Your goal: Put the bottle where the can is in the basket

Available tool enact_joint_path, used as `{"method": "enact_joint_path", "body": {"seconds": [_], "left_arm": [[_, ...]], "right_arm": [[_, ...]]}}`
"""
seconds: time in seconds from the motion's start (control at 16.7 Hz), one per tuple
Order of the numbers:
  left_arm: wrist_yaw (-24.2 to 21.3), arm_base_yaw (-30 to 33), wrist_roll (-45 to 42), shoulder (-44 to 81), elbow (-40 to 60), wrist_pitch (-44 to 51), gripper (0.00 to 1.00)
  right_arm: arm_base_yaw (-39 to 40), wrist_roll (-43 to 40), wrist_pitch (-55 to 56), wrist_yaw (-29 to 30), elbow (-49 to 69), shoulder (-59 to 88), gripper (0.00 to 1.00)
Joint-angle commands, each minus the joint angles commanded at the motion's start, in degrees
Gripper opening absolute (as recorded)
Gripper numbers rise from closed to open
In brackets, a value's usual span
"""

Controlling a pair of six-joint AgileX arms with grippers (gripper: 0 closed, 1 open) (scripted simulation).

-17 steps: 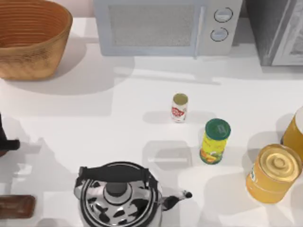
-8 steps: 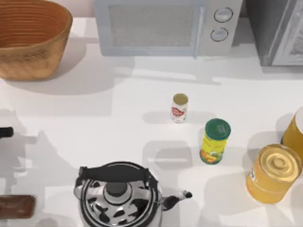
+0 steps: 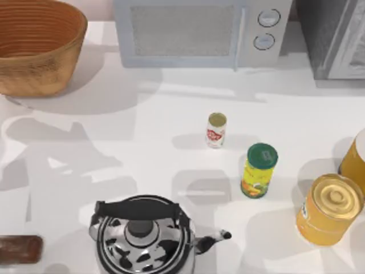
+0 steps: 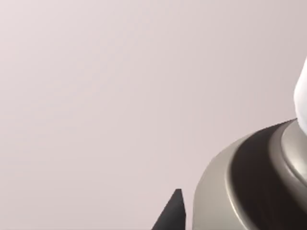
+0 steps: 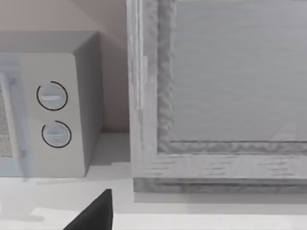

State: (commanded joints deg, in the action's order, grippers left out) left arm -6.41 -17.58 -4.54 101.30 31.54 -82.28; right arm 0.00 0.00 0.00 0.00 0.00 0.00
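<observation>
The small white can (image 3: 216, 130) with a red mark and dull gold top stands upright on the white table, near the middle in the top view. The orange-brown wicker basket (image 3: 40, 68) sits at the back left, far from the can, and no object shows inside it. A yellow bottle (image 3: 258, 170) with a green cap stands just right of and in front of the can. My left gripper (image 4: 171, 216) shows as a dark tip before a plain wall. My right gripper (image 5: 94, 213) shows as a dark tip facing the microwave.
A microwave (image 3: 194, 31) and a grey cabinet (image 3: 336, 34) line the back. A black-and-white kettle (image 3: 142, 240) stands front centre. An orange jar (image 3: 331, 208) and another orange container (image 3: 356, 160) stand at the right. A brown block (image 3: 20, 249) lies front left.
The dark part of my left arm at the table's left edge has slid out of the top view. A broad shadow now spreads over the left side. The objects have not moved.
</observation>
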Motion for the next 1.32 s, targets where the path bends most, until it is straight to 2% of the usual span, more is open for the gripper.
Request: {"method": "enact_joint_path", "body": {"seconds": [0.24, 0.48, 1.02, 1.32], "left_arm": [[3.04, 0.54, 0.19, -3.10, 12.08, 9.80, 0.00], [4.30, 2.55, 0.46, -5.65, 23.60, 24.17, 0.00], [2.13, 10.18, 1.35, -7.32, 40.35, 63.35, 0.00], [0.60, 13.42, 2.22, -7.11, 44.49, 74.94, 0.00]], "right_arm": [[0.00, 0.00, 0.00, 0.00, 0.00, 0.00, 1.00], [0.00, 0.00, 0.00, 0.00, 0.00, 0.00, 1.00], [0.00, 0.00, 0.00, 0.00, 0.00, 0.00, 1.00], [0.00, 0.00, 0.00, 0.00, 0.00, 0.00, 1.00]]}}
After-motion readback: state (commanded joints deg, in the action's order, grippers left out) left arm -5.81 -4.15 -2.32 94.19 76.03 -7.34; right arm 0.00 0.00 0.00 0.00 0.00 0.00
